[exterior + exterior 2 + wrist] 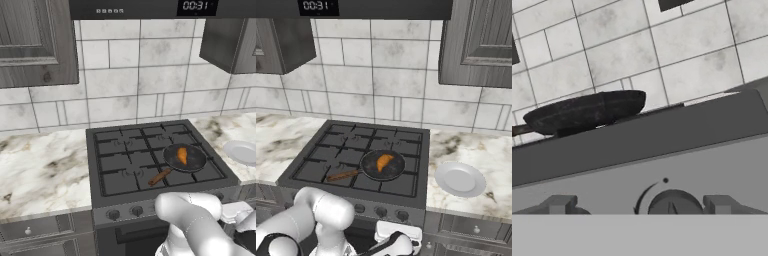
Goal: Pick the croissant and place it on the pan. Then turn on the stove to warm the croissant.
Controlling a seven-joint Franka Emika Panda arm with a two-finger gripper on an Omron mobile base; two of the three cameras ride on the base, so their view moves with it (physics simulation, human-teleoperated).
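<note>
The orange-brown croissant [182, 156] [384, 161] lies inside the black pan [196, 160] [395, 171], which rests on the front right burner of the dark grey stove [125, 165] [341, 150]. The pan's wooden handle [160, 176] points toward the front left. My gripper [640, 205] hangs low in front of the stove's knob row, open, its fingertips [559, 204] spread wide. A round knob [672, 202] sits between them, close ahead. In the hand view the pan [587, 112] shows side-on above the stove's front edge.
A round white plate [242, 151] [460, 179] sits on the marble counter right of the stove. More knobs [114, 214] [381, 212] line the front panel. Tiled wall behind, dark cabinets above at both sides, drawers below the counter.
</note>
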